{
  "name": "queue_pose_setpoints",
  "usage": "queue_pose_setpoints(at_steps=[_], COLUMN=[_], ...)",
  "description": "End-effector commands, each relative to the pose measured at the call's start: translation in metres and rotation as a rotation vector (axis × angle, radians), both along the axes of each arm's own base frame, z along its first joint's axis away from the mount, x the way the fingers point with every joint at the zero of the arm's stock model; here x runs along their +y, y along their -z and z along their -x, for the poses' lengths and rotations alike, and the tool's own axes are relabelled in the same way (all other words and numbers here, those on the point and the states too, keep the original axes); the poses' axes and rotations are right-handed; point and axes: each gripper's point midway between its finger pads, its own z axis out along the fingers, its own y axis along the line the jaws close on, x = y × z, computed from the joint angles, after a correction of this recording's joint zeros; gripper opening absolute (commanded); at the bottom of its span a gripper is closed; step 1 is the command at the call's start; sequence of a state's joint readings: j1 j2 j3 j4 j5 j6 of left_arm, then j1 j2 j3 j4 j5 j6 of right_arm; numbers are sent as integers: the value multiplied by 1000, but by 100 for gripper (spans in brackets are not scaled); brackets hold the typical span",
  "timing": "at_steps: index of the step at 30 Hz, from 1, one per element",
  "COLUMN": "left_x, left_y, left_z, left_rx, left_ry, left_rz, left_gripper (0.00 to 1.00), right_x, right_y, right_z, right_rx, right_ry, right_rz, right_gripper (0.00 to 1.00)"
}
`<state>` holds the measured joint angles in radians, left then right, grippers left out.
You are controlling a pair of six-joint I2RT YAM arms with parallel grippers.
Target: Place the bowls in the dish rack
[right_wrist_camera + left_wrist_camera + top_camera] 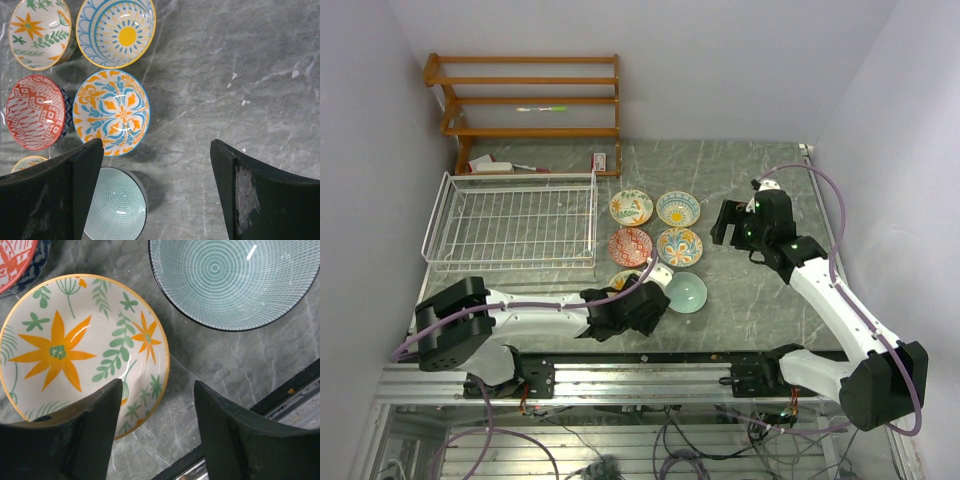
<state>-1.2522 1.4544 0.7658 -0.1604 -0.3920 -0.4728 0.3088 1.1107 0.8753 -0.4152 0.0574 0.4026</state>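
Six bowls sit in two columns right of the white wire dish rack (510, 220), which is empty. The back four are patterned bowls (631, 207), (678, 208), (630, 246), (679, 245). My left gripper (653, 292) is open, low over the front-left orange-flower bowl (75, 345). One finger (100, 425) is above its rim, the other over bare table. The plain teal bowl (225, 280) sits beside it. My right gripper (728, 224) is open and empty above the table, right of the bowls. Its view shows the teal bowl (117, 205) and a blue-orange bowl (111, 111).
A brown wooden shelf unit (525, 100) stands at the back left behind the rack. Small items (490, 165) lie at its foot. A metal rail (640, 375) runs along the table's near edge, close to the left gripper.
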Motion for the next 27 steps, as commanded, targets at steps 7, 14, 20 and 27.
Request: queue_pose_setpoints(at_steps=[7,14,20,27], left_x=[-15,-15,-14,-25], left_y=[-7,9,-1,-44], left_z=[-20,-19,-18,-8], left_rx=[-88,-68,-68,-55], left_ry=[-45,-43,-52,-23], left_rz=[12,-22,3,103], left_gripper=[46,41,17,7], right_x=[-3,-5,-6,-6], right_y=[7,6,3,2], right_z=[-1,-1,-2,-2], right_rx=[-1,-2,-10,-10], right_ry=[-9,-3,5,7], right_rz=[-3,-1,-4,-9], right_gripper=[88,88,88,88])
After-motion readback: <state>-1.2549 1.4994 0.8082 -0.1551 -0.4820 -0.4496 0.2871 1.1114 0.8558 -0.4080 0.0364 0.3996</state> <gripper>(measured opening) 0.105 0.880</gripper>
